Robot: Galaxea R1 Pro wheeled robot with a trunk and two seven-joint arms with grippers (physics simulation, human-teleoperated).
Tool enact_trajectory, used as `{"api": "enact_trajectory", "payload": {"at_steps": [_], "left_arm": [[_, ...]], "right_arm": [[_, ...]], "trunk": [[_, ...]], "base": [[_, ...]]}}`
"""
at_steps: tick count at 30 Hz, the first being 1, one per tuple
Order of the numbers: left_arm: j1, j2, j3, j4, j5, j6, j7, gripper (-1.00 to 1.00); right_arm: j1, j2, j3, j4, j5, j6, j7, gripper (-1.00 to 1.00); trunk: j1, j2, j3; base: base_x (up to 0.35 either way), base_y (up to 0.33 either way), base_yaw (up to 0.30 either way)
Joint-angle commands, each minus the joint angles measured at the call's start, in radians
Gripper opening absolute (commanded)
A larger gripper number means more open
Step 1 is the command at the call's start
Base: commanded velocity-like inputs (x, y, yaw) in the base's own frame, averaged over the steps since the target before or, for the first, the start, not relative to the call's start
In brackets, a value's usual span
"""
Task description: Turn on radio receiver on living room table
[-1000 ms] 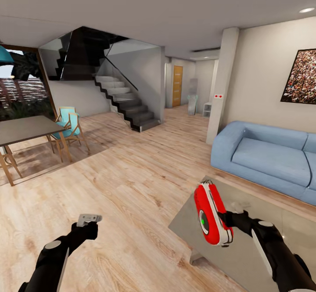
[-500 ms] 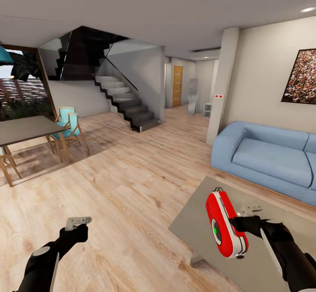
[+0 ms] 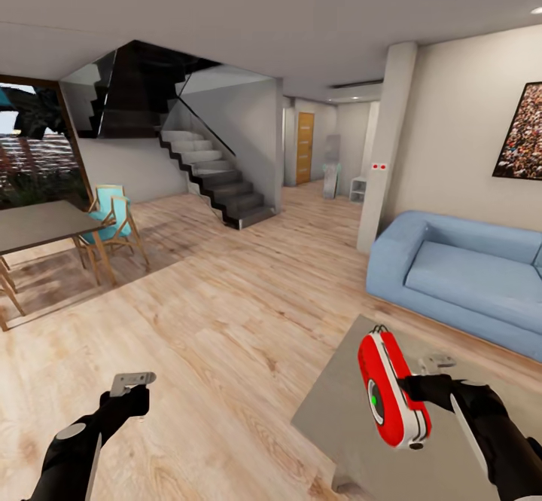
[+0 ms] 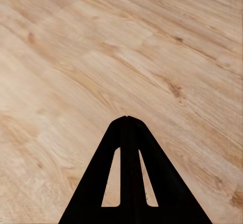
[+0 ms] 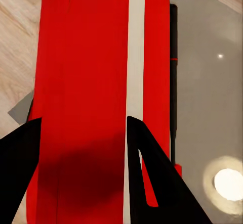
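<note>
Glass doors at the far left of the head view give onto greenery, and beside them stands a dark dining table (image 3: 41, 224) with wooden legs and a turquoise chair (image 3: 111, 213) at its corner. Behind these a dark staircase (image 3: 214, 177) with glass panels climbs along the wall, and a corridor beyond it ends at a wooden door (image 3: 304, 148). Pale plank floor (image 3: 226, 313) covers the middle of the room.

Low at the left, the left gripper (image 3: 132, 381) hangs over bare floor, its black arm rising from the bottom edge. In the left wrist view its fingers (image 4: 127, 128) meet at one point, pressed together with nothing between them, planks beneath.

Further right, the radio receiver (image 3: 392, 389) is held up above the near end of the table (image 3: 339, 395), tilted, with its red body and white rim edge-on and its dial face showing a green spot. The right gripper (image 3: 416, 389) grasps it from the right side. In the right wrist view the two dark fingers (image 5: 144, 173) straddle the red shell (image 5: 86, 107), clamped on it, the glossy grey tabletop below reflecting a lamp.

Beyond the table sits the light-blue sofa (image 3: 459, 275) against a beige wall, with a speckled crowd picture (image 3: 521, 133) hung above it at the far right.
</note>
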Motion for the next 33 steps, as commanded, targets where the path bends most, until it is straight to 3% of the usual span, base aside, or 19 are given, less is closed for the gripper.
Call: {"api": "enact_trajectory", "payload": {"at_steps": [1, 7, 11, 14, 19, 25, 33], "left_arm": [[0.000, 0.000, 0.000, 0.000, 0.000, 0.000, 0.009, -1.00], [0.000, -0.001, 0.002, -0.001, 0.005, -0.002, 0.027, -1.00], [0.000, -0.004, 0.002, -0.001, 0.007, -0.004, 0.030, -1.00], [0.000, -0.007, 0.000, -0.001, 0.007, -0.006, 0.032, -1.00], [0.000, -0.007, 0.001, 0.000, 0.004, -0.017, 0.035, -1.00], [0.000, -0.009, -0.004, 0.000, 0.006, -0.018, 0.089, -1.00], [0.000, -0.009, -0.005, 0.000, 0.006, -0.018, 0.098, -1.00]], "right_arm": [[0.000, 0.000, -0.005, 0.007, -0.004, 0.001, -0.002, -1.00], [0.000, 0.000, -0.022, 0.045, 0.044, 0.043, -0.018, -1.00], [0.000, -0.001, -0.075, 0.116, 0.057, 0.046, -0.019, -1.00], [0.000, -0.008, -0.089, 0.147, 0.067, 0.044, -0.021, -1.00], [0.000, -0.022, -0.093, 0.178, 0.079, 0.041, -0.020, -1.00], [0.000, -0.024, -0.094, 0.182, 0.080, 0.039, -0.016, -1.00], [0.000, -0.024, -0.094, 0.184, 0.078, 0.037, -0.005, -1.00]], "trunk": [[0.000, 0.000, 0.000], [0.000, 0.000, 0.000], [0.000, 0.000, 0.000], [0.000, 0.000, 0.000], [0.000, 0.000, 0.000], [0.000, 0.000, 0.000], [0.000, 0.000, 0.000]], "base": [[0.332, 0.000, 0.000], [0.275, 0.000, 0.000], [0.049, 0.000, 0.000], [0.008, 0.000, 0.000], [0.002, -0.034, 0.000], [0.000, -0.181, 0.000], [0.000, -0.014, 0.000]]}}
